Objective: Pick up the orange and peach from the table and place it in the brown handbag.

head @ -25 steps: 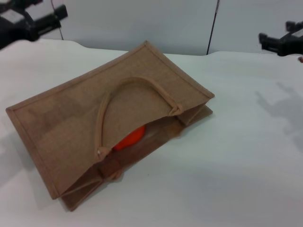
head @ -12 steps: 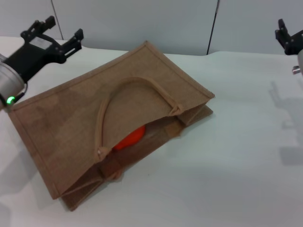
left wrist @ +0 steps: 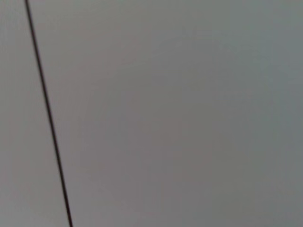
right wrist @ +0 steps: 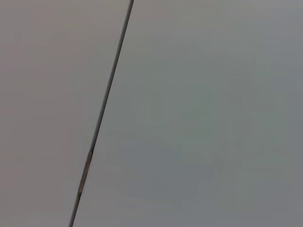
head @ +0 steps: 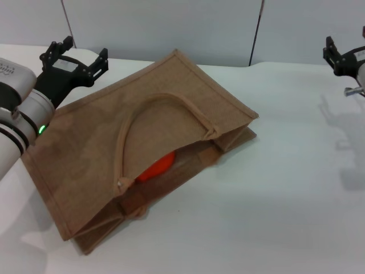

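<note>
The brown handbag lies flat on the white table, with the orange showing inside its mouth; no peach is visible. Far left, the left gripper hovers spread and empty; far right, the right gripper is open and empty too. Best retreat clear of the handles.

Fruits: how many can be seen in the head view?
1. The glossy red-orange fruit lies inside the mouth of the tan woven jute handbag, under its handle loop. The pale pink peach isn't visible; it may be hidden inside.
</note>
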`<control>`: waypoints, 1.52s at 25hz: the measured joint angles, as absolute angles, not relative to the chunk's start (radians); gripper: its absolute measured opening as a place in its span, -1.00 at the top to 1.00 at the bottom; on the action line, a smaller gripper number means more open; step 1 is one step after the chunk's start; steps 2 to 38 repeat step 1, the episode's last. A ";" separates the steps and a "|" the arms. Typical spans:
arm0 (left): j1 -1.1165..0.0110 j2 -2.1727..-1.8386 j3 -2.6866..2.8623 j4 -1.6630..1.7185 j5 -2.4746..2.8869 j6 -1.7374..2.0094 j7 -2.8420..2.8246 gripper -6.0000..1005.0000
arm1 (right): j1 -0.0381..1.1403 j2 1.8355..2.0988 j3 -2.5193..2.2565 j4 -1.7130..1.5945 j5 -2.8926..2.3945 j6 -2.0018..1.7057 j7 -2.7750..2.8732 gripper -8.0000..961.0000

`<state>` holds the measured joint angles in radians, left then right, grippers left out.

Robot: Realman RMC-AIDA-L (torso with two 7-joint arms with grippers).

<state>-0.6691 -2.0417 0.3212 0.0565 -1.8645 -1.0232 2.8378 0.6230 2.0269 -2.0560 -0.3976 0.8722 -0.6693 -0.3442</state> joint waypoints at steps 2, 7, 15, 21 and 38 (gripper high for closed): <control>-0.669 -2.042 0.321 0.055 -1.874 -1.017 2.838 -0.69 | 0.620 2.028 -2.059 -0.396 0.872 -0.678 -0.344 -0.61; -0.669 -2.042 0.321 0.055 -1.874 -1.017 2.838 -0.69 | 0.620 2.028 -2.059 -0.396 0.872 -0.678 -0.344 -0.61; -0.669 -2.042 0.321 0.055 -1.874 -1.017 2.838 -0.69 | 0.620 2.028 -2.059 -0.396 0.872 -0.678 -0.344 -0.61; -0.669 -2.042 0.321 0.055 -1.874 -1.017 2.838 -0.69 | 0.620 2.028 -2.059 -0.396 0.872 -0.678 -0.344 -0.61; -0.669 -2.042 0.321 0.055 -1.874 -1.017 2.838 -0.69 | 0.620 2.028 -2.059 -0.396 0.872 -0.678 -0.344 -0.61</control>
